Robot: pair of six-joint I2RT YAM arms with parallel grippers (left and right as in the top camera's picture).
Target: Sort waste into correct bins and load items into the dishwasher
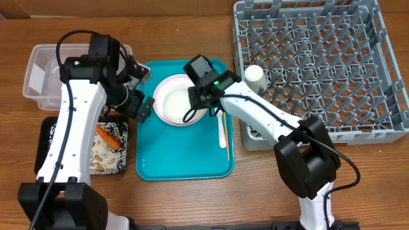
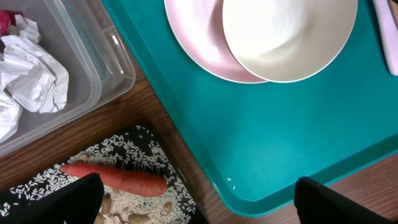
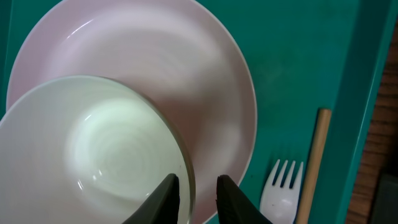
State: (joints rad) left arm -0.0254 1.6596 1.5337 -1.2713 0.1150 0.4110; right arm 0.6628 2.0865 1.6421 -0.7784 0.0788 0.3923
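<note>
Right gripper point(image 3: 198, 194) straddling bowl point(image 3: 99, 155) rim at frame bottom; could slip, clatter onto plate point(image 3: 205, 93). Left gripper point(image 2: 196, 202) spread wide, holding nothing.

On the teal tray point(image 1: 182, 163) there were one pink plate point(image 1: 167, 94), one white bowl point(image 1: 175, 102), one white fork point(image 1: 222, 131) and one wooden stick point(image 1: 227, 137). One carrot point(image 1: 108, 137) lay in the one black tray point(image 1: 46, 131) (amid rice too fine to count). There was one clear tub point(image 1: 35, 80), one grey rack point(image 1: 319, 64) and one white cup point(image 1: 255, 76); two arms worked the table.
</note>
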